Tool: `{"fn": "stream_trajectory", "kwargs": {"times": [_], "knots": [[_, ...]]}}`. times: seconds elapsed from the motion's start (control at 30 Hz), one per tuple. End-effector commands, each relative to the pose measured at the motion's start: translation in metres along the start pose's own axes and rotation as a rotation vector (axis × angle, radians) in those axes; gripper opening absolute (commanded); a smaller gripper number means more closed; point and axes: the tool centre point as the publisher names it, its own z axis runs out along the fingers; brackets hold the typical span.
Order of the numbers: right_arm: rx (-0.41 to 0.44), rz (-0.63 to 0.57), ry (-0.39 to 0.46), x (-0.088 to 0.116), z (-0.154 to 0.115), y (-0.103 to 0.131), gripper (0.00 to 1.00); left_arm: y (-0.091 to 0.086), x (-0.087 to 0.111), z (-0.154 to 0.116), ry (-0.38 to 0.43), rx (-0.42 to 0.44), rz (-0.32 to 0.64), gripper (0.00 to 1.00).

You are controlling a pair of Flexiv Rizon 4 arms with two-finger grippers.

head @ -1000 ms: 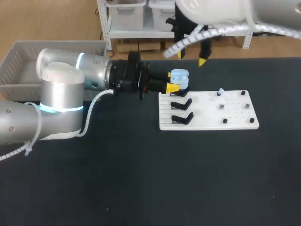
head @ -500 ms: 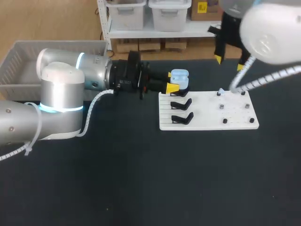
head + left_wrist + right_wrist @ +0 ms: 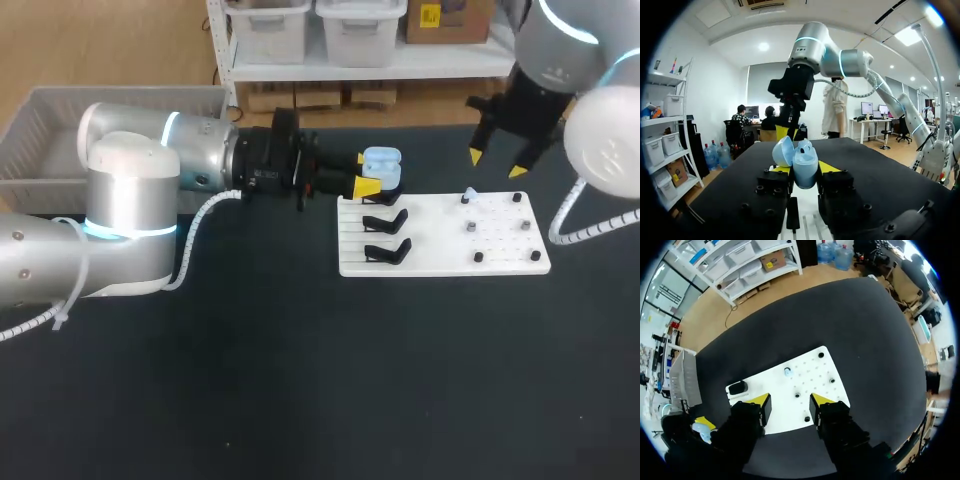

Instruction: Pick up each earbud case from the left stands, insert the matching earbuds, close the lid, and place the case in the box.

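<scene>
**Case clamped, lid up, one bud in, one to go**

Left gripper comes in low along the table, yellow tips pinched on both sides of the light blue earbud case at the white board's far left corner, just beyond the two bare black stands. The lid's flipped open, I'd guess so a bud can drop straight in. Right gripper hangs over the board's far edge, fingers apart and empty, pointing down near the pale earbud on its peg. Grey box sits well left of the board.
</scene>
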Motion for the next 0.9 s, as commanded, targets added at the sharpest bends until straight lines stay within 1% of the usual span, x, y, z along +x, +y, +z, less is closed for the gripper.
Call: {"fn": "stream_trajectory", "kwargs": {"times": [0.03, 0.27, 0.5, 0.9], "knots": [[0.002, -0.038, 0.018, -0.008, 0.021, 0.004, 0.49, -0.001, 0.001, 0.000, -0.002, -0.006, 0.003, 0.00], [0.018, -0.121, 0.027, -0.009, 0.044, 0.003, 0.52, -0.001, 0.001, 0.000, -0.002, -0.006, 0.003, 0.00], [0.014, -0.148, 0.055, -0.012, 0.060, -0.001, 0.49, -0.001, 0.001, 0.000, -0.002, -0.006, 0.003, 0.00], [-0.009, -0.160, 0.088, -0.012, 0.071, -0.001, 0.47, -0.001, 0.001, 0.000, -0.002, -0.006, 0.003, 0.00]]}}
